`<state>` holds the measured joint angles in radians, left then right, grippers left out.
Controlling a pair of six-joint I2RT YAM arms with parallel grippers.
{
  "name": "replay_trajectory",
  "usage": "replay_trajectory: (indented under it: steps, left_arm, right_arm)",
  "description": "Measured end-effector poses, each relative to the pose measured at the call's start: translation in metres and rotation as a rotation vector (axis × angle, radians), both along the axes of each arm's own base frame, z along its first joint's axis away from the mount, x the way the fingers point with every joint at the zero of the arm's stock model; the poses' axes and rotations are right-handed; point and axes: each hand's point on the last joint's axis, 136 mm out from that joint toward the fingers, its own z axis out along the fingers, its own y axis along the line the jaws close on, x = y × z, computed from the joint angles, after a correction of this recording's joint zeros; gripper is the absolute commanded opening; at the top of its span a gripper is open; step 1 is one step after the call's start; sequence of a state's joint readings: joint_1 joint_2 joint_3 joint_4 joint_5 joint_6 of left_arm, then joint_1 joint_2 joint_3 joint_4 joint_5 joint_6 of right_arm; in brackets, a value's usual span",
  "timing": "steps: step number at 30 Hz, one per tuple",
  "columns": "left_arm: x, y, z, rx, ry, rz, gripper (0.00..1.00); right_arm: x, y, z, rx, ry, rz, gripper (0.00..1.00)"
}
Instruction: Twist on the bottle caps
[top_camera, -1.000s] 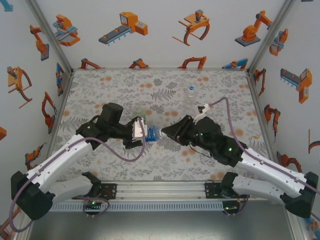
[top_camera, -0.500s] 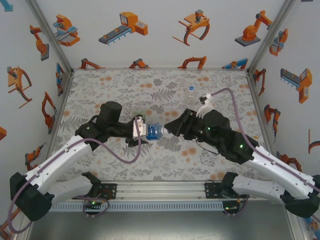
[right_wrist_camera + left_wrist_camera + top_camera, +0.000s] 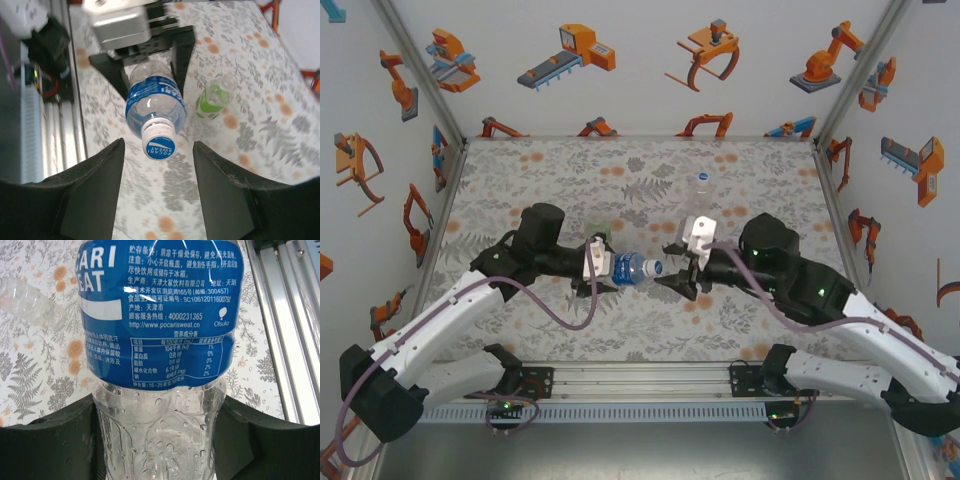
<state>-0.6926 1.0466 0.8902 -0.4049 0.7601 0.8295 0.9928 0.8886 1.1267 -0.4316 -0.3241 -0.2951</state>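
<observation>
**Right jaws off the cap, blue bottle not done yet**

My left gripper (image 3: pixel 598 263) is clamping the base of the blue-label bottle (image 3: pixel 628 267), holding it sideways above the table (image 3: pixel 520 180) with the neck pointing right. The cap (image 3: pixel 160 144) is sitting on the neck. My right gripper (image 3: pixel 670 268) is lining up to turn it again, jaws partly open and empty, so this bottle isn't done yet, though I can't tell how tight. The green bottle (image 3: pixel 212 102) is standing on the table, likely next. Cap reads POCARI SWEAT; label shows Otsuka, 4000231365 and Chinese nutrition print.

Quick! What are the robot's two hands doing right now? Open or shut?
Left gripper: closed on the blue-label bottle.
Right gripper: open, jaws apart just in front of the bottle cap.
</observation>
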Motion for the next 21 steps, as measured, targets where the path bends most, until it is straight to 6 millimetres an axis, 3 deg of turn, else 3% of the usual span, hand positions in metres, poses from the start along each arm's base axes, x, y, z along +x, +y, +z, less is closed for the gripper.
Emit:
replay_trajectory:
  steps: [7,21]
  left_arm:
    - [-0.004,0.0,0.0,0.0,0.005,-0.021,0.0]
    - [-0.006,0.0,-0.002,0.005,0.019,-0.036,0.0]
  right_arm:
    - [-0.014,0.007,-0.014,-0.078,-0.201,0.171,0.48]
    - [-0.019,0.008,-0.02,-0.084,-0.268,0.22,0.4]
